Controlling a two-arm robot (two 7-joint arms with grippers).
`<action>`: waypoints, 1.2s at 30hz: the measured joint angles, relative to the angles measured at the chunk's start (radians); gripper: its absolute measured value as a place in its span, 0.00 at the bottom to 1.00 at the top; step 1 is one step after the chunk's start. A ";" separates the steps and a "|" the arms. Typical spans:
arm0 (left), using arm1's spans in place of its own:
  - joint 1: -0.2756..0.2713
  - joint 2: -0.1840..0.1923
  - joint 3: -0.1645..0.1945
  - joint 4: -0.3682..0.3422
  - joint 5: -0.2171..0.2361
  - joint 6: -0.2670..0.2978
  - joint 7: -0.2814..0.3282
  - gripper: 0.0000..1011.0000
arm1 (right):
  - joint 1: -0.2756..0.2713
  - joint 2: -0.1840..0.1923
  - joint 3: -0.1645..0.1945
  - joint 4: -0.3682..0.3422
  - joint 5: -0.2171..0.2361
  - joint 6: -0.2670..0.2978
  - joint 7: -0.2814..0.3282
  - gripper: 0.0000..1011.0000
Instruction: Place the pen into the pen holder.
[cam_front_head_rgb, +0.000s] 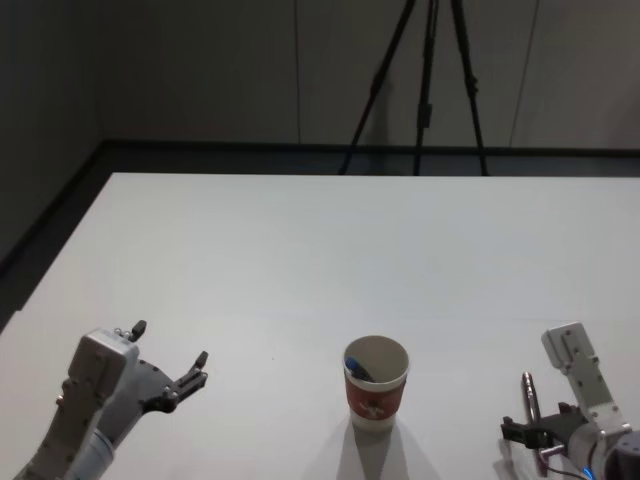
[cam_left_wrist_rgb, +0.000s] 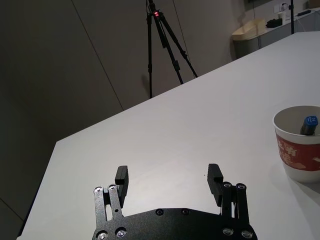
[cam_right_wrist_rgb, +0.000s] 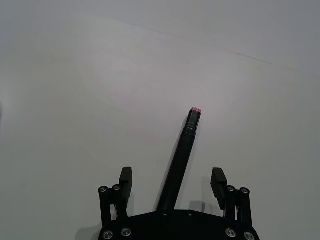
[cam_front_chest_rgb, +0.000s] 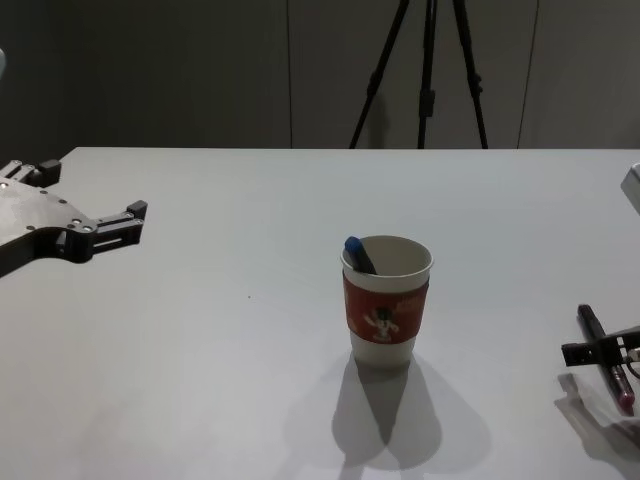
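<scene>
The right gripper (cam_right_wrist_rgb: 171, 175) sits low at the table's (cam_front_head_rgb: 300, 260) near right edge. Its fingers are spread wide, with the pen (cam_right_wrist_rgb: 180, 160) between them and touched by neither. The pen is dark with a pink tip. It seems to lie flat on the table, pointing away from the wrist, well to the right of the cup (cam_front_chest_rgb: 386, 310). The left gripper (cam_left_wrist_rgb: 168, 172) hovers over the near left of the table, also spread and empty, well apart from the cup.

By my reading the task is at its start. The gripper is lined up around the pen, but nothing is gripped yet. Closing on the pen, lifting it, carrying it left to the cup and dropping it in are all left to do.

The cup stands upright near the middle of the table's front. It already holds a blue-capped pen (cam_front_chest_rgb: 357, 252), which leans against the rim on the robot's left side with the cap poking just above it. The rest of the mouth looks free.
</scene>
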 joint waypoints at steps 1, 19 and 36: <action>0.000 0.000 0.000 0.000 0.000 0.000 0.000 0.99 | 0.000 0.000 0.000 0.001 0.000 0.000 0.000 0.99; 0.000 0.000 0.000 0.000 0.000 0.000 0.000 0.99 | 0.000 -0.007 0.010 0.015 -0.005 0.009 0.003 0.99; 0.000 0.000 0.000 0.000 0.000 0.000 0.000 0.99 | 0.005 -0.009 0.011 0.026 -0.005 0.004 0.006 0.99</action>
